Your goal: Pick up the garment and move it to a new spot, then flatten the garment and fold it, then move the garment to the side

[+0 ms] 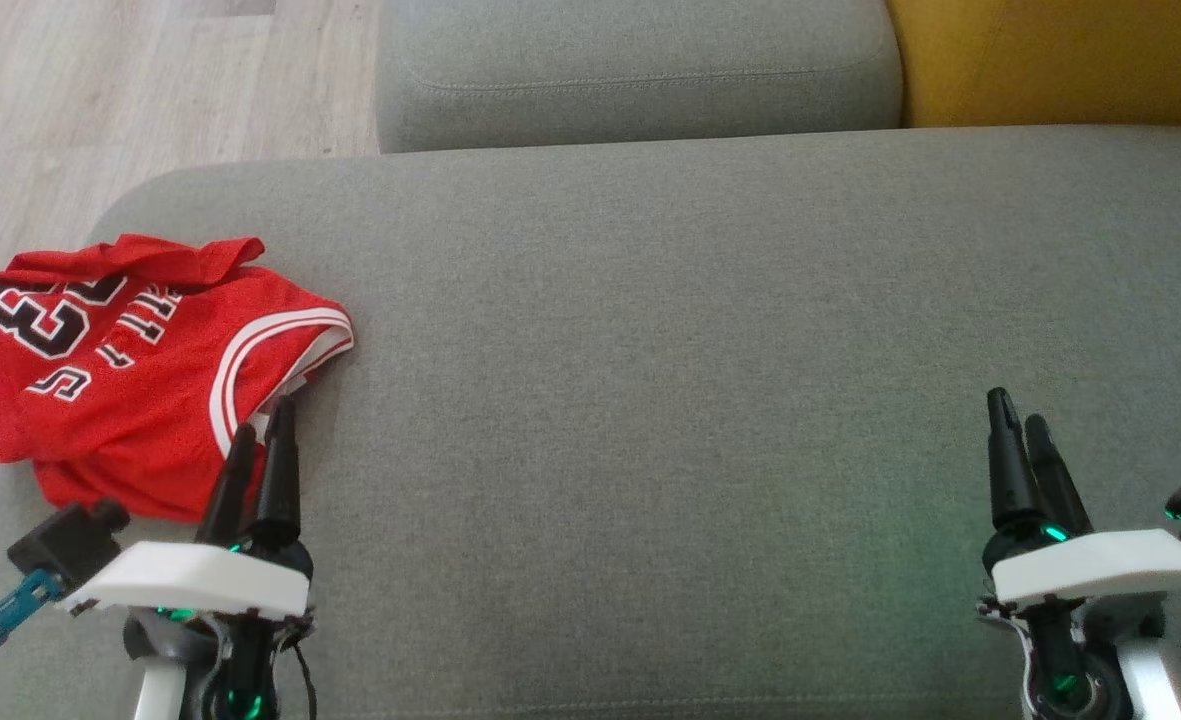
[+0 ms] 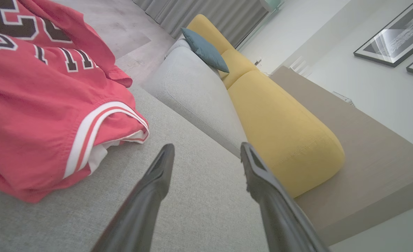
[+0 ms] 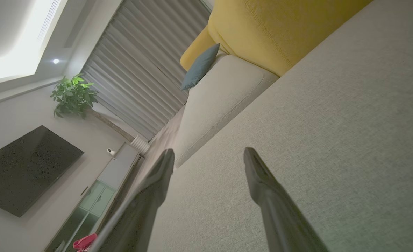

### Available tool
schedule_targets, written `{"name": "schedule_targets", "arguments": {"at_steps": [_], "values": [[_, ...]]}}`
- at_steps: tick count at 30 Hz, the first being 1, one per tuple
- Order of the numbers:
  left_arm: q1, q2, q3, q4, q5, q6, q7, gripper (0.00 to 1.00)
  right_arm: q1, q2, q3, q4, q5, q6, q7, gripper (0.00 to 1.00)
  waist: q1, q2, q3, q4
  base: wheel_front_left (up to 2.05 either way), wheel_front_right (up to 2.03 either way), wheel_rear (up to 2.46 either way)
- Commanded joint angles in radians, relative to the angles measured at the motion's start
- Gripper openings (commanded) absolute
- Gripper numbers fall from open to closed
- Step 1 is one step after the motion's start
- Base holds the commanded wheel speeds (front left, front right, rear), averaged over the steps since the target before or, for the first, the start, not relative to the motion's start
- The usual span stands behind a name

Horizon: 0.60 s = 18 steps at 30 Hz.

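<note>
Red jersey (image 1: pixel 130 370) heaped on the grey cushion (image 1: pixel 650 400).
Judged light, limp, slippery; its trimmed armhole hem (image 1: pixel 225 372) is best pinched. Left gripper (image 1: pixel 264 418) and right gripper (image 1: pixel 1016 408) are held spread, empty.

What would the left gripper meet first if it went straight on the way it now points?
Probably bare grey cushion; the red jersey lies just beside the left gripper, off its line; depth is unclear.

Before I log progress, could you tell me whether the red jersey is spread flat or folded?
Loosely folded: the red jersey lies in rumpled layers at the left edge of the grey cushion, its lettering partly hidden.
</note>
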Motion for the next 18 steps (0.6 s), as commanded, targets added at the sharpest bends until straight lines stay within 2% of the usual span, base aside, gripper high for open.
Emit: {"name": "schedule_targets", "arguments": {"at_steps": [1,18], "values": [[-0.049,0.021,0.01,-0.043,0.024,0.004,-0.013,1.0,-0.027,-0.018,0.015,-0.043,-0.022,0.004,-0.012,1.0,-0.0001,-0.0001,0.0,0.0,0.0,0.0,0.0],[-0.051,0.051,-0.046,-0.041,0.26,0.03,-0.062,1.0,-0.015,-0.004,0.036,-0.066,-0.261,0.005,-0.024,1.0,-0.0001,-0.0001,-0.008,0.003,0.0,0.0,0.0]]}}
